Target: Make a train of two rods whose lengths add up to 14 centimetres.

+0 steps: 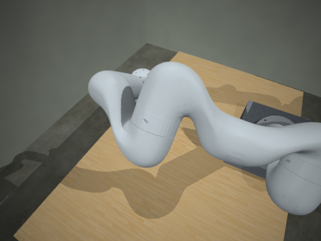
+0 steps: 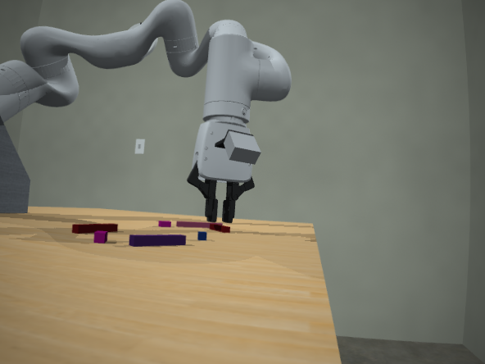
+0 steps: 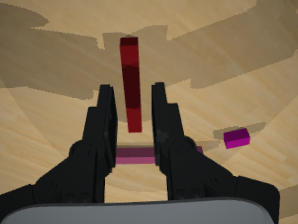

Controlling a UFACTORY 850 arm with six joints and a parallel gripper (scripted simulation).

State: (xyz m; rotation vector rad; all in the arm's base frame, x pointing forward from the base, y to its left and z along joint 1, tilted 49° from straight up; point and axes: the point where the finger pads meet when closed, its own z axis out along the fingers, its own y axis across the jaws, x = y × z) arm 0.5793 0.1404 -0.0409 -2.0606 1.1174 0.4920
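No train yet. We count two red rods, seven each, so those two make the fourteen; no other pair in sight adds up to it. In the exterior view one red rod [image 2: 94, 228] lies at the robot-base side, well apart from the second red rod [image 2: 221, 228] [image 3: 132, 90], which is out by the gripper [image 2: 220, 217] [image 3: 133, 101]. Left to do: grip one, set it end to end with its mate, let go, back off.

Fingers part-way open, parallel, nothing between them. They hang above the table [image 1: 173, 195] [image 2: 197, 295] [image 3: 210, 30]. In the wrist view the second red rod runs lengthwise between and beyond the fingertips, its near end towards the pink rod [image 2: 192, 224] [image 3: 135, 155]; we judge the hand is lined up for it but needs to go lower.

The pink rod lies crosswise near that end, a magenta rod [image 2: 165, 224] [image 3: 236, 138] off to one side. Purple rod [image 2: 157, 240], blue rod [image 2: 201, 235] and another magenta rod [image 2: 101, 237] lie nearer the exterior camera. Our worry: a finger clipping the pink rod on the descent.
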